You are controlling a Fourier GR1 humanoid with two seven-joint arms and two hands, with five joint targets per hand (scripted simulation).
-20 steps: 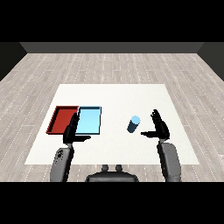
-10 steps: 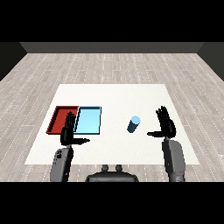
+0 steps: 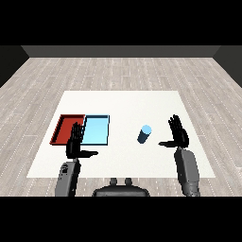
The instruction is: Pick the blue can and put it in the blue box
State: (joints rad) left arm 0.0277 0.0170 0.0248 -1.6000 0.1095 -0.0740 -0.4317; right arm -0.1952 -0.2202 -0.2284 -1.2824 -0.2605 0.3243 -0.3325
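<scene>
Beside the blue can (image 3: 144, 133), on its right, I am holding my right hand (image 3: 178, 135) with fingers (image 3: 174, 124) spread, gripping nothing. I am judging this the reach; next I should be closing round the can, standing apart on the bench (image 3: 123, 104). My left hand (image 3: 76, 143) is hovering open over the red box.
</scene>
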